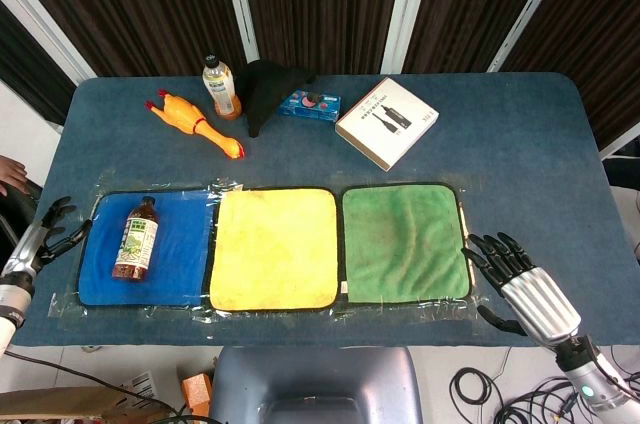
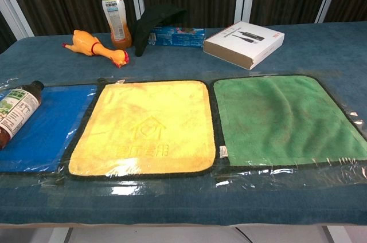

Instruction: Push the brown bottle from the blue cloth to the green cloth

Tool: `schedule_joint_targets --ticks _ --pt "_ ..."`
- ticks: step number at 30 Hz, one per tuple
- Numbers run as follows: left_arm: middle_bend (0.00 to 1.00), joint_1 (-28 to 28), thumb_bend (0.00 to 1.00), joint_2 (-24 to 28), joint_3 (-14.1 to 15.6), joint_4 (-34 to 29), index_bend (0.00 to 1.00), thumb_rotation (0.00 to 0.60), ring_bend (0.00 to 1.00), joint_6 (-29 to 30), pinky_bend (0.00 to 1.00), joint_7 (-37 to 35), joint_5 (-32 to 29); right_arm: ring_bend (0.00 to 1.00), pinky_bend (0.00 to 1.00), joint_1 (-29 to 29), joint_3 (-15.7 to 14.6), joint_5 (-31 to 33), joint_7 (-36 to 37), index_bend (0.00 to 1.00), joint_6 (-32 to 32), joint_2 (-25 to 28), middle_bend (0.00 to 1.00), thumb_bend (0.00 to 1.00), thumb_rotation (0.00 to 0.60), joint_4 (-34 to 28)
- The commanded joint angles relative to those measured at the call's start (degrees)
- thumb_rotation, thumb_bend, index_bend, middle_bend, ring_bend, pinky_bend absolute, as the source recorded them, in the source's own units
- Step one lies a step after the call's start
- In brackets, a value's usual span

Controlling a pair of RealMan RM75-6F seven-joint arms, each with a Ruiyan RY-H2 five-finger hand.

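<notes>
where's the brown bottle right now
The brown bottle lies on its side on the blue cloth, at the left end of the row of cloths in the head view, with the yellow cloth next over.

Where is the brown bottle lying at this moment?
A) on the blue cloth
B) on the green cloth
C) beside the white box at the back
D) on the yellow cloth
A: the brown bottle lies on its side on the blue cloth, with the yellow cloth between it and the green cloth; neither hand touches it.
</notes>
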Motion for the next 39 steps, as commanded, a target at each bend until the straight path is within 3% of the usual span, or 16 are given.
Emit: schedule_joint_targets --ticks 1,8,18,28,39 --pt "0.14 -1.69 0.12 0.1 0.86 1.01 0.0 0.223 0.08 -5.0 0.17 0.61 -3.95 0.0 0.02 -0.2 -0.18 0.33 0.4 0.0 -1.06 0.42 0.0 0.21 0.6 0.35" --pt "0.14 -6.36 0.13 -3.04 3.86 4.08 0.0 0.223 0.08 -6.91 0.17 6.65 -10.42 0.0 0.02 -0.2 -1.25 -1.16 4.59 0.0 -2.43 1.23 0.0 0.21 0.6 1.87" --pt "0.14 -11.27 0.12 -5.26 7.3 5.41 0.0 0.176 0.11 -8.9 0.17 12.17 -18.1 0.0 0.02 -3.13 -1.37 -2.8 5.81 0.0 1.57 0.28 0.0 0.21 0.6 5.48" --pt "0.14 -12.86 0.12 -6.65 8.2 6.88 0.0 0.204 0.13 -11.58 0.18 13.08 -19.38 0.0 0.02 -4.05 -2.75 -5.13 9.36 0.0 2.88 0.67 0.0 0.21 0.6 7.54" --pt "0.15 -13.91 0.13 -6.7 6.97 4.92 0.0 0.237 0.14 -15.64 0.22 10.84 -18.81 0.0 0.02 -4.78 -2.52 -5.16 10.84 0.0 3.15 0.1 0.0 0.21 0.6 9.6"
